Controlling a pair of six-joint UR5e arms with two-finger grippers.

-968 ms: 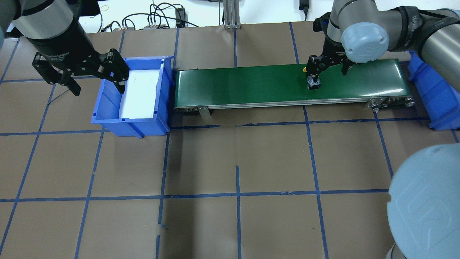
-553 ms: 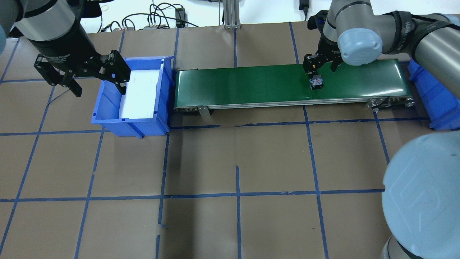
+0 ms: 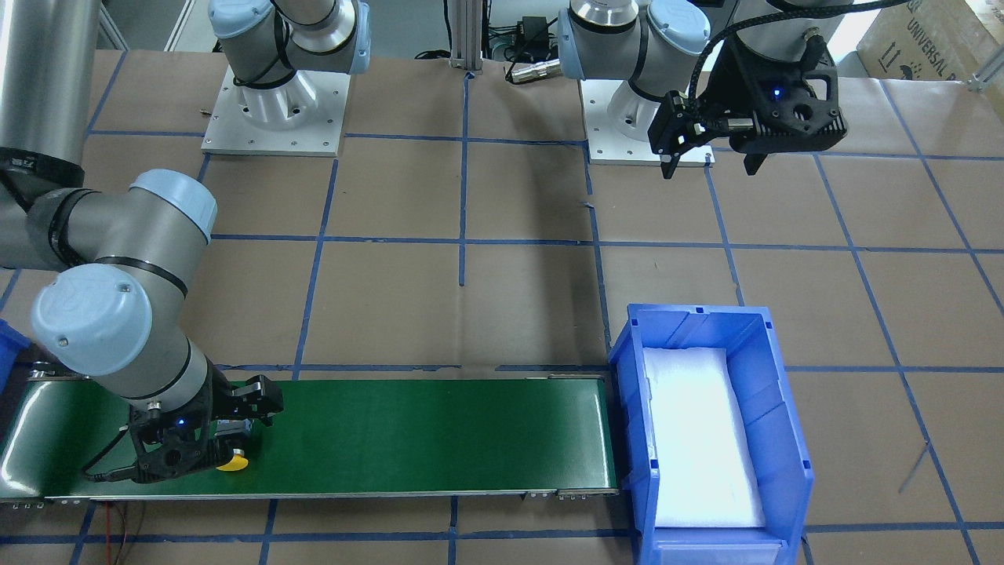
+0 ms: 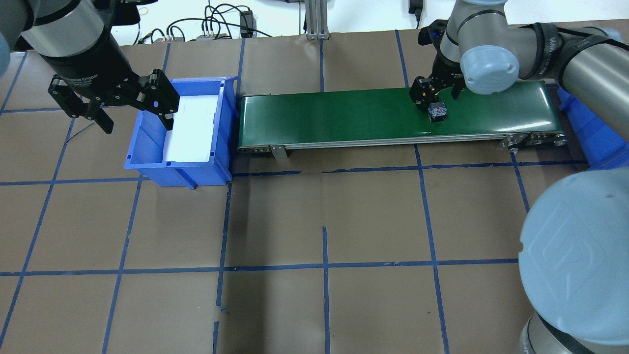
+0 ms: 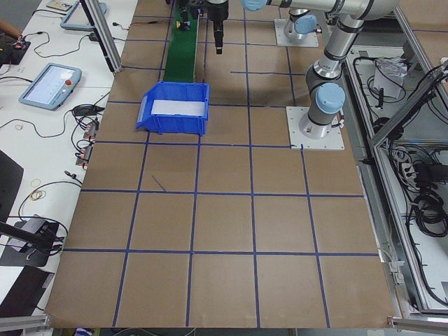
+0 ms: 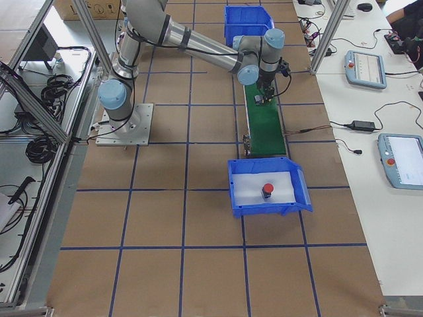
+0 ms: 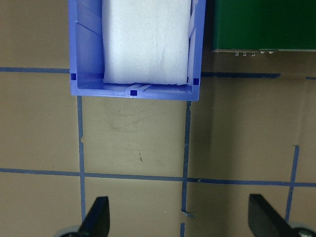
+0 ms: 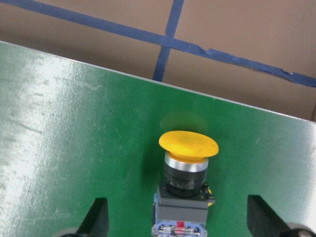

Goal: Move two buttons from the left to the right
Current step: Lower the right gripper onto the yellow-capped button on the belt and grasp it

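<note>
The task stands at its second pick-up. The yellow-capped push-button (image 8: 187,168), on a black-grey switch body, lies on its side on the long green conveyor belt (image 4: 334,115). It is toward the belt's right end, with its cap pointing at the operators' edge. The right gripper (image 4: 435,97) hangs directly over it with its black fingers (image 8: 98,219) spread wide, one on either side of the switch body and clear of it, gripping nothing. The red mushroom-capped push-button (image 6: 267,191) sits in the blue plastic bin (image 6: 271,210) at the belt's right end, so half of the job looks done. The next move probably calls for the right gripper to settle lower if need be and close across the square body rather than the rounded cap. It would then lift the button and carry it to that bin. The left gripper (image 4: 136,120) hovers by the other blue bin (image 4: 177,172) at the belt's left end, fingers fully apart and empty. Only the right wrist view shows the fingers' clearance from the yellow button. Only the exterior right view shows the red one, since the overhead view catches merely an edge of its bin. The left wrist view shows the left bin's white foam liner (image 7: 148,39), bare where visible.
</note>
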